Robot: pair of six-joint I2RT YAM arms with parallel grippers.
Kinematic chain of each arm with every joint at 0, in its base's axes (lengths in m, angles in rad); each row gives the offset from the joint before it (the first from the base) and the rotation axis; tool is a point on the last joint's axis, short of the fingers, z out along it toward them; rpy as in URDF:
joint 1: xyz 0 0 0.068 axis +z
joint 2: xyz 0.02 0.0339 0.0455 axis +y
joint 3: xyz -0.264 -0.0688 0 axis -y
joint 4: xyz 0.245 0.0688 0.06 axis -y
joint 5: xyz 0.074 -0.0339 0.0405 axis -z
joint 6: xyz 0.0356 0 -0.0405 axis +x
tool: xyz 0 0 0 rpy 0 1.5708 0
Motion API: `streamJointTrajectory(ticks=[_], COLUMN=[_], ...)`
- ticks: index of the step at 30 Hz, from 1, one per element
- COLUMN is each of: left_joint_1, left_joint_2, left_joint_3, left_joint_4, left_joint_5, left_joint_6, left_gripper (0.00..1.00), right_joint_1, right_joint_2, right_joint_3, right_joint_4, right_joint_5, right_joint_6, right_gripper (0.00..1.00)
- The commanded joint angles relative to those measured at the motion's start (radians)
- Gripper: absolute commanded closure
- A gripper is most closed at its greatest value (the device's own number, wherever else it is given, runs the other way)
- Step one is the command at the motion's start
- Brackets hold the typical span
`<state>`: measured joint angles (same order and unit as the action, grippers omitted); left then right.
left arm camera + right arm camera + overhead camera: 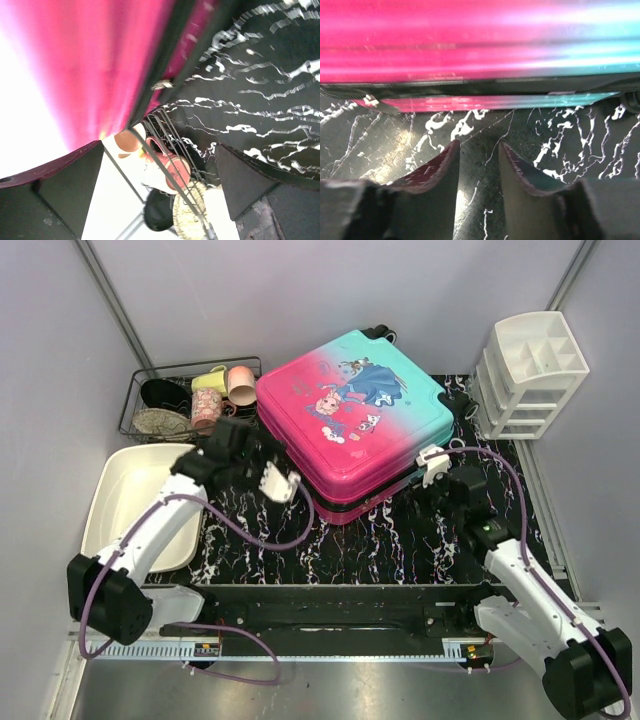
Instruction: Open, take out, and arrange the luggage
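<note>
The luggage is a teal-to-pink hard-shell suitcase with a princess print. It lies flat and closed on the black marbled mat. My left gripper is at its left edge, open wide and empty. In the left wrist view the pink shell, the dark zipper seam and a metal zipper pull lie just beyond my gripper. My right gripper is at the front right side, well above the mat. In the right wrist view its gripper is open a narrow gap with nothing between, facing the suitcase side.
A wire rack with cups and bowls stands at the back left; it also shows in the left wrist view. A white tub lies at the left. A white drawer organizer stands at the back right. Grey walls enclose the table.
</note>
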<state>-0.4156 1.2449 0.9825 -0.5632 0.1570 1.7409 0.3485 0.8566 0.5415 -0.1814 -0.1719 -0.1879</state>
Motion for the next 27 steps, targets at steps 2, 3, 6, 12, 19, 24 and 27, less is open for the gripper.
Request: streamJointTrajectory(ticks=[2,3,6,12,19,24,27], left_joint_1=[0.092,0.112,0.182,0.267,0.339,0.342,0.342], left_joint_2=[0.109,0.148,0.321,0.672,0.86,0.959,0.964], left_joint_3=[0.484,0.563,0.87,1.323,1.4,1.385,1.31], left_joint_4=[-0.359,-0.357,-0.353,-0.346,-0.196,-0.165,-0.164], left_joint_5=[0.326,0.346,0.403,0.392,0.533,0.605,0.767], left_joint_6=[-0.744,-0.855,-1.222,-1.615,-1.833,-1.795,-1.782], left_gripper=[0.01,0.01,0.01,0.01,0.01,0.01,0.05], right_joint_1=[-0.002,-0.002,-0.003,-0.005,-0.037,-0.115,-0.151], right_joint_2=[-0.062,-0.065,-0.062,0.012,0.009,0.07,0.11], right_joint_3=[0.161,0.175,0.241,0.371,0.425,0.479,0.489], right_joint_4=[-0.088,-0.11,-0.211,-0.36,-0.447,-0.556,-0.599], right_joint_5=[0.005,0.014,0.017,-0.006,0.015,0.009,0.079], right_joint_6=[0.103,0.122,0.182,0.346,0.425,0.414,0.386], right_gripper=[0.44,0.35,0.27,0.15,0.07,0.09,0.19])
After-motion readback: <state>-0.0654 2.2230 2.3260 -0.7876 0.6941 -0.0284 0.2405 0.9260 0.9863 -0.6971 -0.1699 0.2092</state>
